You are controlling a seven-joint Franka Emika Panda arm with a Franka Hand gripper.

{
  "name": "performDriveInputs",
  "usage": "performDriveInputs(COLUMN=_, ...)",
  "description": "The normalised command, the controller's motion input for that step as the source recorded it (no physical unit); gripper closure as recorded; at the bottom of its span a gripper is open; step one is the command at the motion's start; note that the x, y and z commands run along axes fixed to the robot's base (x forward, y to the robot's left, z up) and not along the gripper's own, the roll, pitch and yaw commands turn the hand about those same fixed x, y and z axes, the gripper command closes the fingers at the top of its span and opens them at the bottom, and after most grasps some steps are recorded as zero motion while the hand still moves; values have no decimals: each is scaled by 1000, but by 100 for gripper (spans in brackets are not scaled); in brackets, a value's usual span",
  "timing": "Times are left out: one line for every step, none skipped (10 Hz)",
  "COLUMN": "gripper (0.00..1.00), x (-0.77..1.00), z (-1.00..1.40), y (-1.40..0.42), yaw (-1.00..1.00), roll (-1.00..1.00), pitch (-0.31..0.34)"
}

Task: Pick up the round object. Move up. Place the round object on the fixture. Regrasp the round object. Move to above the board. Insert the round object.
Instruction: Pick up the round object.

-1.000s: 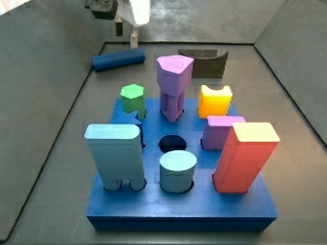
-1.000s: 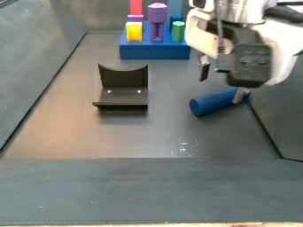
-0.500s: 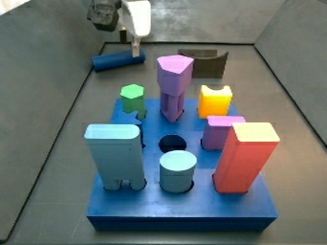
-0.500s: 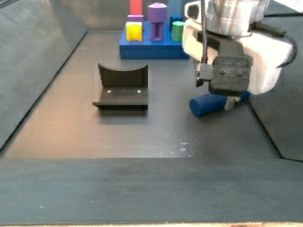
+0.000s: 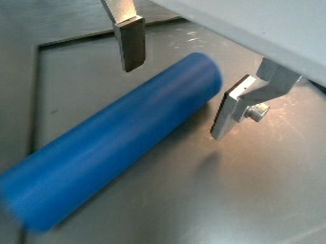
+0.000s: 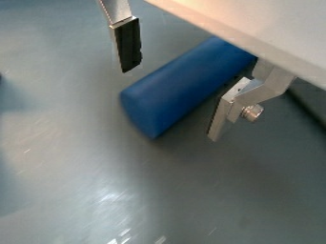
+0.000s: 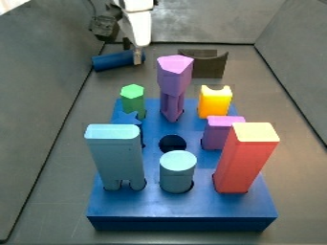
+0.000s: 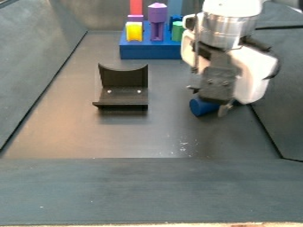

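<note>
**Gripper astride round object, floor**

Gripper (image 5: 178, 81): jaws parted wide, one finger (image 5: 128, 43) on each side of the round object (image 5: 121, 143), gripping nothing. Round object lay flat on the floor, well apart from board (image 7: 179, 215); fixture (image 8: 122, 86) nearby.

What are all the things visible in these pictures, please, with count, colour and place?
round object: one, dark blue cylinder, lying on the floor between the open fingers.
fixture: one, dark, notched top, on the floor apart from the cylinder.
board: one, bright blue, on the floor.
pegs on the board: eight seen; purple, green, blue, yellow, violet, red-yellow, two pale teal.
round hole: one, empty, in the board.
gripper: one, open, low around the cylinder.
</note>
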Motion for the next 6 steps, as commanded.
performDriveInputs(gripper=0, x=57, z=-286, y=231, yaw=-297, roll=-397, pitch=-183)
performDriveInputs(gripper=0, x=0, z=-271, y=180, yaw=-257, roll=-414, pitch=-220)
performDriveInputs(gripper=0, x=-86, z=-226, y=103, yaw=-166, roll=-396, pitch=-267)
performDriveInputs(gripper=0, x=0, z=-289, y=26, yaw=-54, roll=-267, pitch=-219)
performDriveInputs(gripper=0, x=-63, z=-200, y=0, yaw=-40, roll=-221, pitch=-231)
performDriveInputs(gripper=0, x=-231, z=0, y=-9, yaw=-3, roll=-414, pitch=-411)
